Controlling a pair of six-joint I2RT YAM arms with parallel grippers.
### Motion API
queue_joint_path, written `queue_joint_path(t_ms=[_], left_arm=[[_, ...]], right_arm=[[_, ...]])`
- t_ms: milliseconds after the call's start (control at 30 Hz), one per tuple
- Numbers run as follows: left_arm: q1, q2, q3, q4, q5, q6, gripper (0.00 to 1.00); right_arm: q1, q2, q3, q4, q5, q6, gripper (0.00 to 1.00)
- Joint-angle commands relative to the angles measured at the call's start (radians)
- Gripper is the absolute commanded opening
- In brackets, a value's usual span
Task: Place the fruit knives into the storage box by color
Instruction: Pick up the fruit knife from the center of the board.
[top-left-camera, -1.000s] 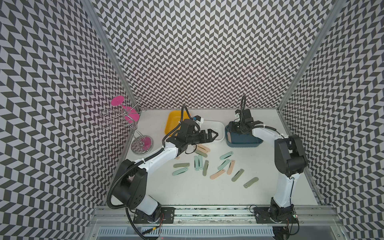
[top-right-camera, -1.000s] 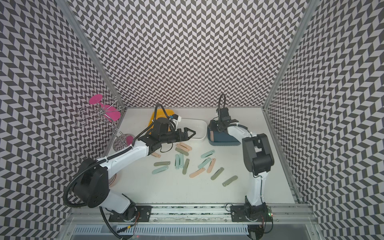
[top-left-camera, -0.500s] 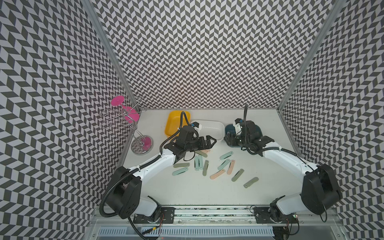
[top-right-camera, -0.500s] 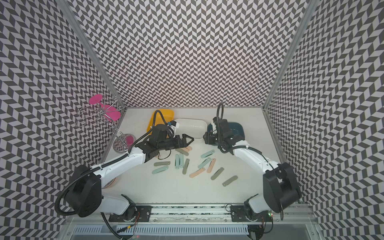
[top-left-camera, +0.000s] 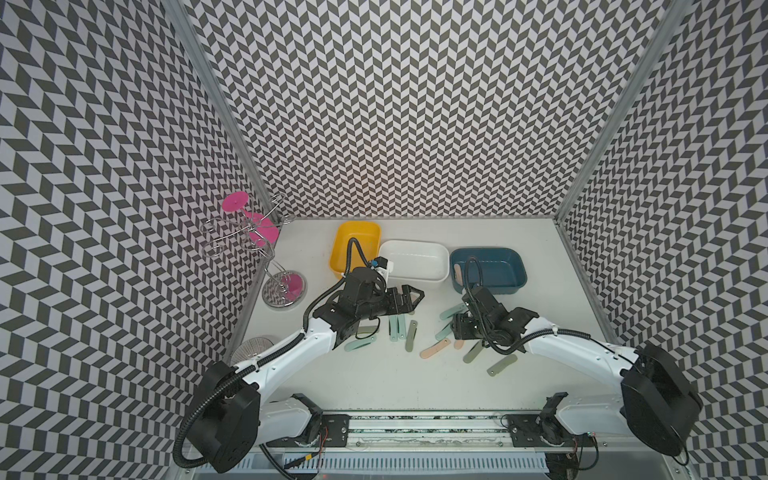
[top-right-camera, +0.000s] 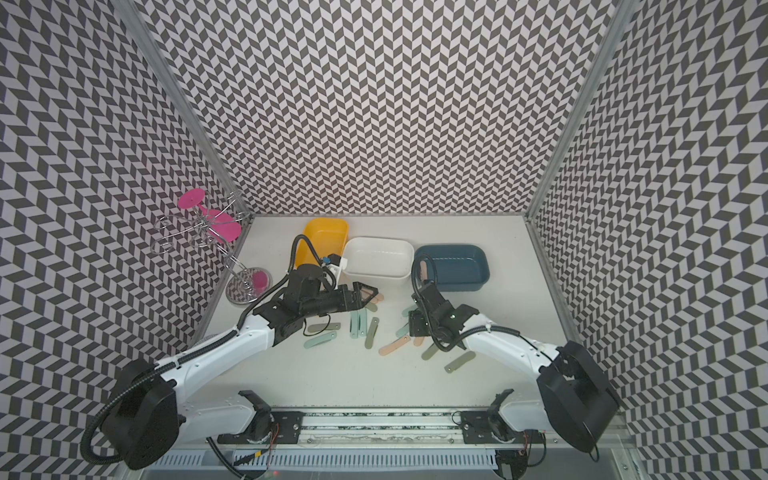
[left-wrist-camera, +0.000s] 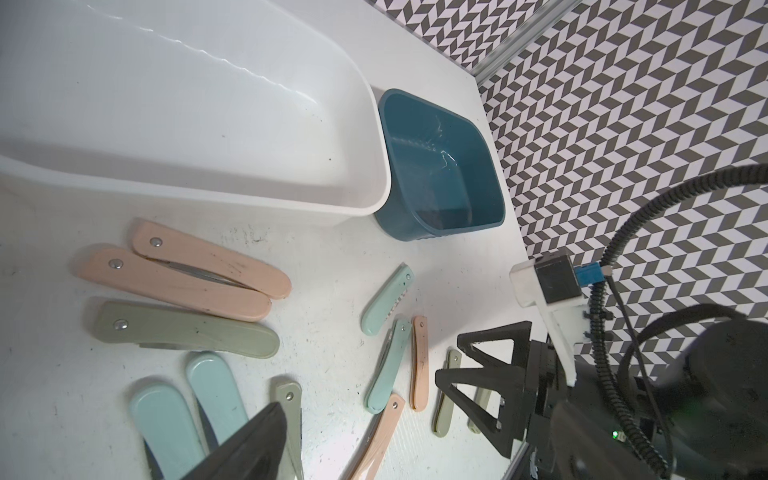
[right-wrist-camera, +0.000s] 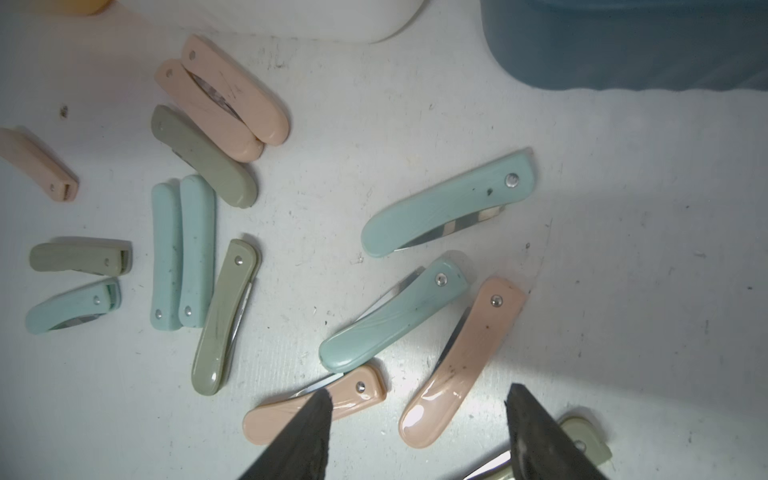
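The right gripper (right-wrist-camera: 417, 390) hangs with jaws apart and empty, straddling a pink knife (right-wrist-camera: 461, 361) lying flat just in front of the blue box (right-wrist-camera: 623, 41). It should drop straight down, centred on that handle. One fingertip (right-wrist-camera: 307, 428) overlaps a second pink knife (right-wrist-camera: 353, 395), and a mint knife (right-wrist-camera: 395, 316) lies just beside. The left gripper (top-left-camera: 409, 296) is spread wide, holding nothing, well aside of the blue box. Another pink knife (top-left-camera: 457, 274) already lies inside it.

Fruit knives (top-right-camera: 372, 332) strewn on the table (top-right-camera: 374, 382) before a yellow box (top-right-camera: 326, 232), a white box (top-right-camera: 378, 257) and a blue box (top-right-camera: 457, 266)
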Motion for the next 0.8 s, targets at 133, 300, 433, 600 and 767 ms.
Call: queue_joint_path(t_ms=[133,300,433,600,767], left_arm=[[-0.006,-0.001,0.021,0.03,0.023,0.008,1.0],[-0.006,0.001,0.035,0.049,0.041,0.003,1.0],[-0.008,0.012,0.039,0.062,0.049,-0.005,1.0],[-0.011,0.024,0.04,0.071,0.059,-0.011,1.0],[-0.011,0.032,0.043,0.078,0.062,-0.011,1.0]], right_arm=[[0.059,0.076,-0.011,-0.001,0.068,0.072,0.66],[0.072,0.126,-0.012,0.002,0.094,0.081,0.66],[0.072,0.156,-0.005,0.013,0.106,0.075,0.64],[0.072,0.194,-0.007,0.015,0.129,0.064,0.57],[0.071,0.201,-0.02,0.013,0.157,0.074,0.42]])
